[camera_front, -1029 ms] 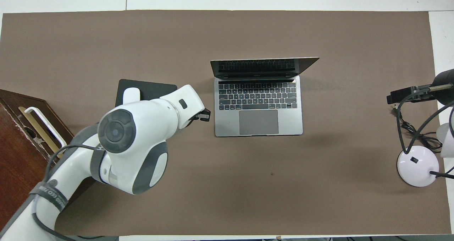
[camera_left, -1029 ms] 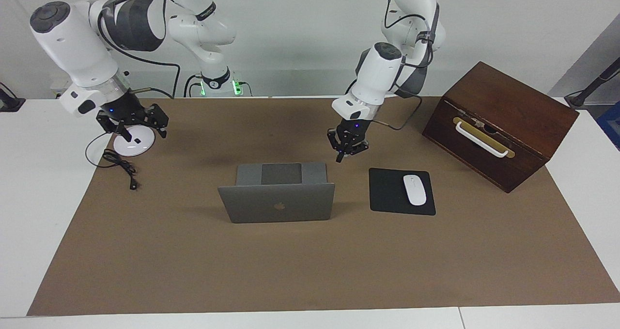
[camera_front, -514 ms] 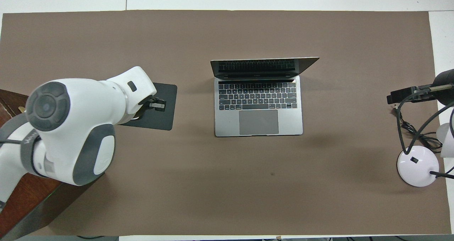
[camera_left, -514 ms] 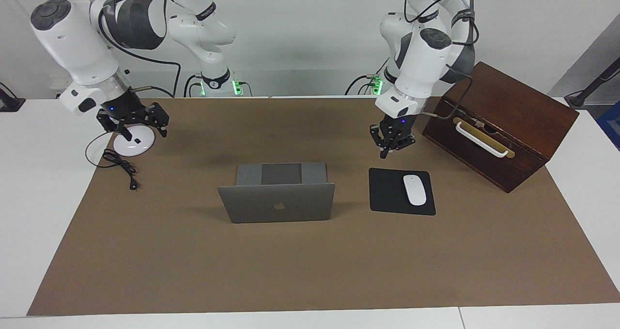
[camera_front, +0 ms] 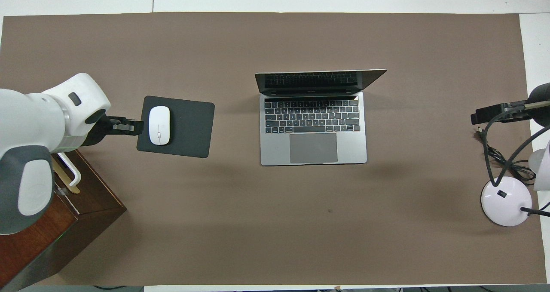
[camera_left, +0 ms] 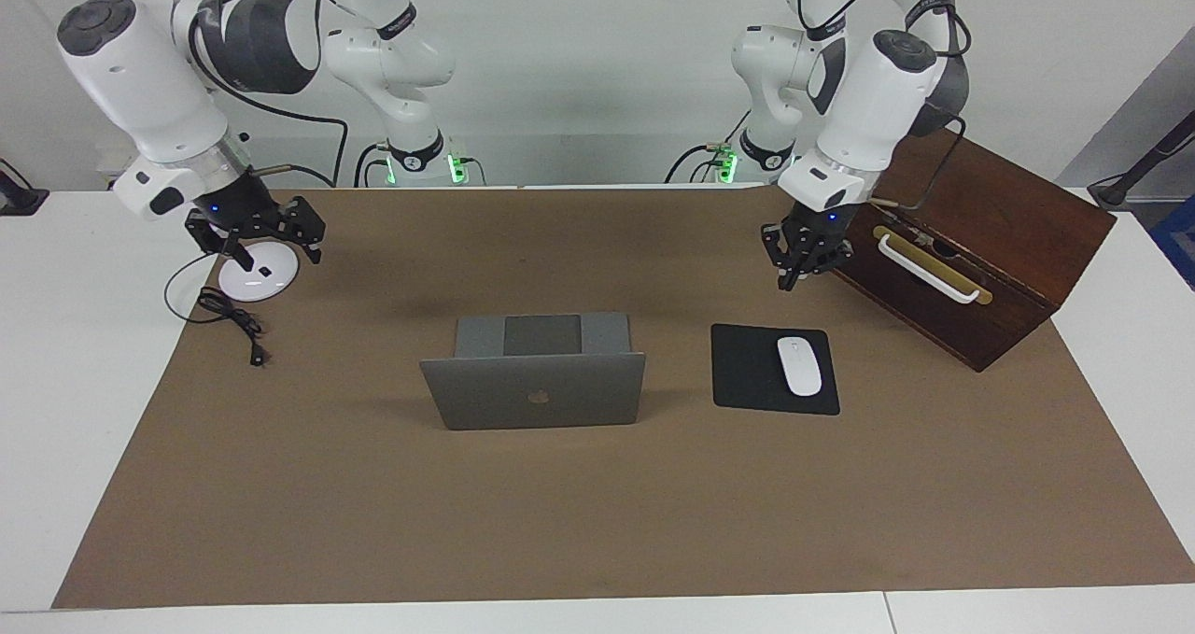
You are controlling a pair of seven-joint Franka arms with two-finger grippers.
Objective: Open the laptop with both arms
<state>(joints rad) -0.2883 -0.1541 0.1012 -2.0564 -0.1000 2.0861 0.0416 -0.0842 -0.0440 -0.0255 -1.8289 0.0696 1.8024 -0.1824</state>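
The left gripper (camera_left: 801, 259) hangs in the air over the brown mat (camera_left: 597, 513), just beside the wooden box (camera_left: 971, 232) at the left arm's end of the counter (camera_left: 56, 354); whether it is clenched or released cannot be told. The box is shut, its white handle (camera_left: 929, 270) facing the gripper, so nothing inside it shows. The left arm (camera_left: 859, 102) bends down from its base with its wrist tilted toward the box.

The right gripper (camera_left: 254, 240) hangs above a white round lamp base (camera_left: 254, 279) at the right arm's end, its fingers (camera_left: 308, 231) spread apart and grasping nothing. The right arm (camera_left: 149, 83) is folded, with its wrist angled down.

The laptop (camera_left: 532, 373) stands open on the mat in the middle of the counter. Its lid is upright, the apple logo facing away from the robots. The overhead view shows its keyboard (camera_front: 313, 116) and trackpad (camera_front: 313, 148). Beside it, toward the left arm's end, a white mouse (camera_left: 799, 365) lies on a black mouse pad (camera_left: 747, 373).
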